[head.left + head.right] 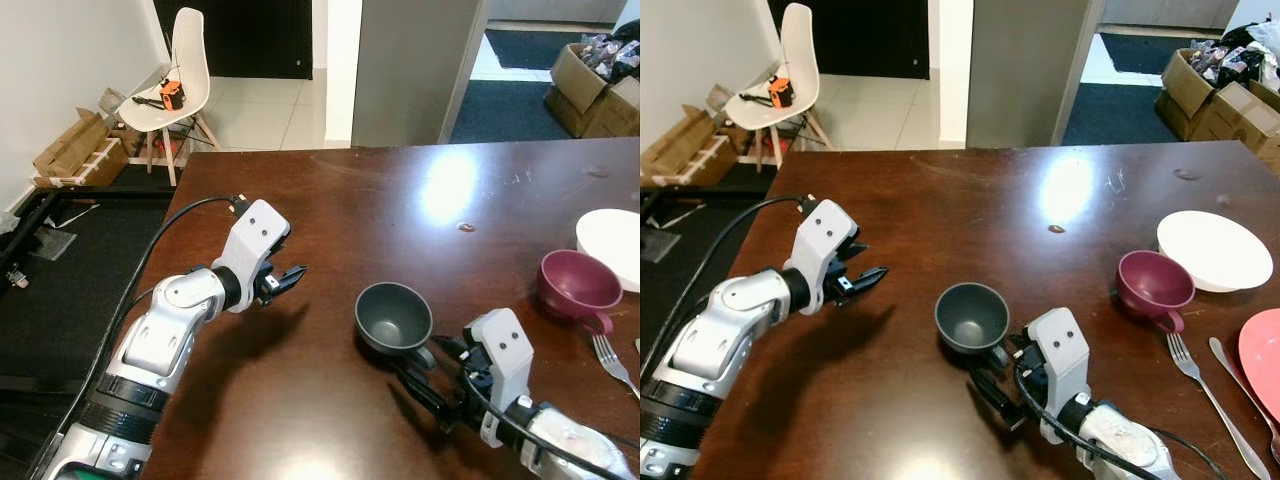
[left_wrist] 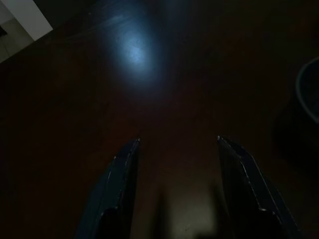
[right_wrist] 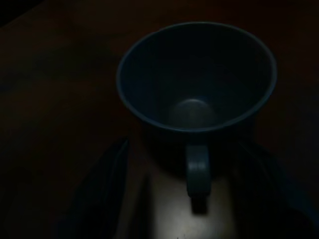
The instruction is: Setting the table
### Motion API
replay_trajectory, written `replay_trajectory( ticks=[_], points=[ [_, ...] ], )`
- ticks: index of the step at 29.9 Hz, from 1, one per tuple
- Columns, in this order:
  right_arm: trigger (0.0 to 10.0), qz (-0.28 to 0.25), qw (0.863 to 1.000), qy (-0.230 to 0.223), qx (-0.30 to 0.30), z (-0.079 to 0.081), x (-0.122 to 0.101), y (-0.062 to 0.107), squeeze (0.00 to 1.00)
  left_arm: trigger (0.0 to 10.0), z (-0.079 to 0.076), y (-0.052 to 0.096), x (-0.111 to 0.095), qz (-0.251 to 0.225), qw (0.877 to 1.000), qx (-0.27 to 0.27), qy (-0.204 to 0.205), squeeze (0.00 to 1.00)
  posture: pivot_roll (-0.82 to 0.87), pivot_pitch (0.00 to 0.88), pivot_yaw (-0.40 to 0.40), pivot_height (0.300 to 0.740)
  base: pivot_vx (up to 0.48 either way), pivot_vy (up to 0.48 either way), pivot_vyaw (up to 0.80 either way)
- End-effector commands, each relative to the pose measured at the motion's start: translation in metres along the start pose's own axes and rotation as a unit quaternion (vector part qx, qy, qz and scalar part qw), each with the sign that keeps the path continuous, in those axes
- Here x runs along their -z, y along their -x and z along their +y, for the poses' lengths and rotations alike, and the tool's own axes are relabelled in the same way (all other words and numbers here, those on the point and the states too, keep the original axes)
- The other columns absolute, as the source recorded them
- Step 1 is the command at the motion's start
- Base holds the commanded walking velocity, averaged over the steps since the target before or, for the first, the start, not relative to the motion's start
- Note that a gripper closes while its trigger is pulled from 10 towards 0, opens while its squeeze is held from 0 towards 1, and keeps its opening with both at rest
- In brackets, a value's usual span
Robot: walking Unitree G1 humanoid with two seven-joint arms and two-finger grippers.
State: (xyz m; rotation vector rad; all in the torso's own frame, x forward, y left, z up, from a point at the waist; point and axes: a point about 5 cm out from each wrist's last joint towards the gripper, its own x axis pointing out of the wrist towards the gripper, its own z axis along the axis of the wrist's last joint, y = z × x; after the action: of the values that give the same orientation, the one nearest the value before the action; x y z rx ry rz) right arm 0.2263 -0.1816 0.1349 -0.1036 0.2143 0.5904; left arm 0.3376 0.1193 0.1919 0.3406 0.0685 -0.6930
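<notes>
Dark grey round cup w/ handle (image 1: 393,316) is sitting upright on the dark brown polished wooden table (image 1: 400,190), roughly mid-table, nearer the robot's edge. Its handle is pointing toward the right gripper (image 1: 428,375), which is sitting low over the table just in front of the cup. In the right wrist view the handle (image 3: 197,172) is lying in the gap btwn the two black fingers (image 3: 107,191), fingers spread wide and apart from it, not gripping anything. Cup is empty inside.

Left gripper (image 1: 287,279) is hovering above bare tabletop, left of the grey cup & apart from it. Its fingers (image 2: 117,191) are spread open, w/ nothing btwn them; a bright light reflection is showing on the wood ahead.

To the right, a maroon round cup w/ handle (image 1: 576,286) is standing upright, w/ a white round plate (image 1: 612,243) just behind it, near the table's right side. A silver metal fork (image 1: 614,361) is lying just beside the maroon cup on the near side. In the right eye view a silver utensil (image 1: 1238,405), type unclear, is lying next to the fork, & the edge of a pink plate (image 1: 1262,360) is showing at the right border.

Beyond the table, a white plastic chair (image 1: 172,85) is standing on the tiled floor w/ an orange & black object (image 1: 168,95) on its seat; cardboard boxes (image 1: 78,150) are sitting by the wall.
</notes>
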Motion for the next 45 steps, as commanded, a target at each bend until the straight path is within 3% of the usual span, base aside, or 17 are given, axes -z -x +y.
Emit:
replay_trajectory(
  ticks=[1, 20, 29, 33, 34, 36, 37, 39, 45],
  points=[
    [0.0, 0.002, 1.0, 0.0, -0.012, 0.002, 0.003, -0.002, 0.0, 10.0, -0.001, 0.003, 0.005, 0.012, 1.0, 0.0, 0.001, 0.0, -0.09, 0.061, 0.121, 0.74, 0.0, 0.0, 0.0],
    [0.0, -0.027, 0.999, -0.007, -0.017, 0.0, 0.0, -0.009, 0.0, 10.0, -0.004, 0.002, 0.006, 0.012, 1.0, 0.002, 0.004, 0.0, -0.09, 0.056, 0.122, 0.74, 0.0, 0.0, 0.0],
    [0.0, -0.088, 0.996, -0.018, 0.017, -0.003, -0.018, -0.018, 0.0, 10.0, -0.006, -0.001, 0.005, 0.004, 1.0, -0.009, 0.012, 0.0, -0.1, 0.056, 0.116, 0.74, 0.0, 0.0, 0.0],
    [0.0, -0.128, 0.989, -0.016, 0.066, -0.009, -0.035, -0.027, 0.0, 10.0, -0.003, -0.002, 0.003, -0.014, 0.999, -0.046, 0.022, 0.0, -0.1, 0.051, 0.112, 0.74, 0.0, 0.0, 0.0],
    [9.5, -0.142, 0.986, -0.012, 0.085, -0.011, -0.041, -0.031, 0.0, 10.0, 0.0, -0.003, 0.0, -0.024, 0.997, -0.067, 0.031, 0.0, -0.1, 0.049, 0.11, 0.74, 0.0, 0.0, 0.0],
    [9.5, -0.151, 0.984, -0.009, 0.096, -0.012, -0.046, -0.034, 0.0, 10.0, 0.001, -0.003, -0.001, -0.031, 0.996, -0.08, 0.038, 0.0, -0.1, 0.049, 0.11, 0.74, 0.0, 0.0, 0.0],
    [10.0, -0.162, 0.98, -0.01, 0.115, -0.014, -0.05, -0.038, 0.0, 10.0, 0.004, -0.003, -0.004, -0.042, 0.993, -0.095, 0.053, 0.0, -0.1, 0.047, 0.109, 0.74, 0.0, 0.0, 0.0],
    [10.0, -0.18, 0.967, -0.019, 0.179, -0.021, -0.06, -0.053, 0.0, 10.0, 0.011, 0.002, -0.007, -0.061, 0.982, -0.148, 0.099, 0.0, -0.1, 0.042, 0.102, 0.74, 0.0, 0.0, 0.0],
    [10.0, -0.183, 0.957, -0.038, 0.22, -0.022, -0.064, -0.065, 0.0, 10.0, 0.022, 0.016, 0.001, -0.065, 0.964, -0.224, 0.126, 0.0, -0.08, 0.038, 0.084, 0.74, 0.0, 0.0, 0.0]
  ],
)
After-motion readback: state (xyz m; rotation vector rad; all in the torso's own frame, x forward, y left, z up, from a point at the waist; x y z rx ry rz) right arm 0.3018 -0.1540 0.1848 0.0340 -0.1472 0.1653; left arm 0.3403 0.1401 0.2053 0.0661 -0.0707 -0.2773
